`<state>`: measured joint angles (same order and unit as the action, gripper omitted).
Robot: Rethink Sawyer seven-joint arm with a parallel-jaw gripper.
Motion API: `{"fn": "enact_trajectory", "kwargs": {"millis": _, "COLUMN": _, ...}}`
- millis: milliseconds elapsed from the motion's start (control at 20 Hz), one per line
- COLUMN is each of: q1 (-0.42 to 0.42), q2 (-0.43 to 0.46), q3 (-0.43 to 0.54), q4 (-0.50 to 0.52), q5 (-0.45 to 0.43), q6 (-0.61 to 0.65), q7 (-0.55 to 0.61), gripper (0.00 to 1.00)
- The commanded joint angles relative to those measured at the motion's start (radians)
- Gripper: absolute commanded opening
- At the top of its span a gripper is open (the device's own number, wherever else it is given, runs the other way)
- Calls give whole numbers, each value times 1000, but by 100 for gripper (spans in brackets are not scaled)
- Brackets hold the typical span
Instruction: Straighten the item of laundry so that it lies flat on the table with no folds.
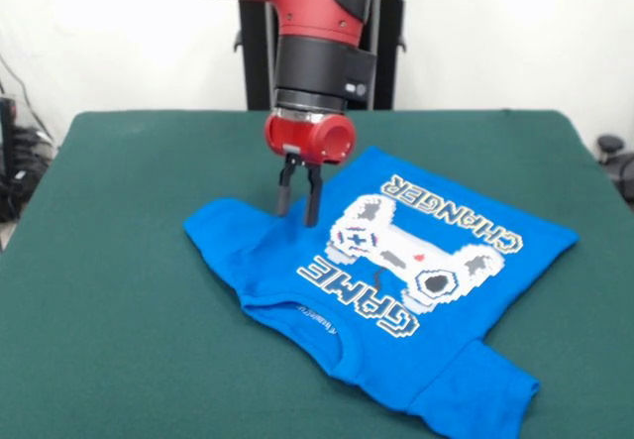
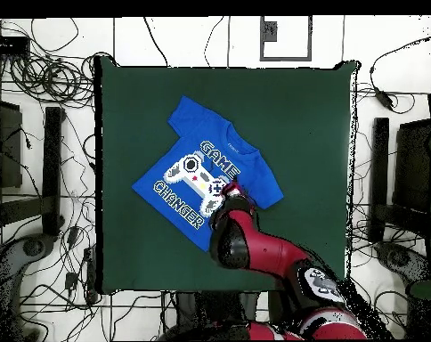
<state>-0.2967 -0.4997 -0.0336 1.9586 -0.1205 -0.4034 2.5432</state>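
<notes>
In the front view the blue T-shirt (image 1: 396, 271) lies print side up across the middle and lower right of the green table (image 1: 119, 261), turned at an angle, the controller print and "GAME CHANGER" lettering reading upside down. The sleeve (image 1: 223, 231) at centre left looks rumpled and partly bunched. The sleeve at the lower right lies flatter, and the hem toward the right edge looks smooth. The gripper (image 1: 299, 201) hangs from the red arm (image 1: 307, 53) just left of the print, its two dark fingers (image 1: 313, 198) spread open with nothing between them, tips at or just above the cloth; contact cannot be confirmed.

In the overhead view the shirt sits left of the table's centre, well clear of every edge. The arm reaches up from the bottom of the frame and covers the gripper, so the fingers are hidden here. The shirt's lower right corner disappears under the arm.

To do this step well, I judge the fingers should pinch only the top layer at the bunched sleeve, then draw it outward, away from the print, low and slowly, so the body does not drag along.
</notes>
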Motion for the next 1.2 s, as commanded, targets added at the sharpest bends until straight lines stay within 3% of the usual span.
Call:
{"fn": "enact_trajectory", "kwargs": {"millis": 50, "q1": 10, "q2": 19, "q3": 93, "q4": -116, "q5": -6, "q6": 156, "q7": 16, "gripper": 100}}
{"fn": "enact_trajectory", "kwargs": {"millis": 550, "q1": -51, "q2": 15, "q3": 132, "q4": -129, "q5": -79, "q6": 187, "q7": 17, "gripper": 100}}
{"fn": "enact_trajectory", "kwargs": {"millis": 1200, "q1": 27, "q2": 197, "q3": 38, "q4": -189, "q5": -71, "q6": -50, "q7": 56, "gripper": 100}}
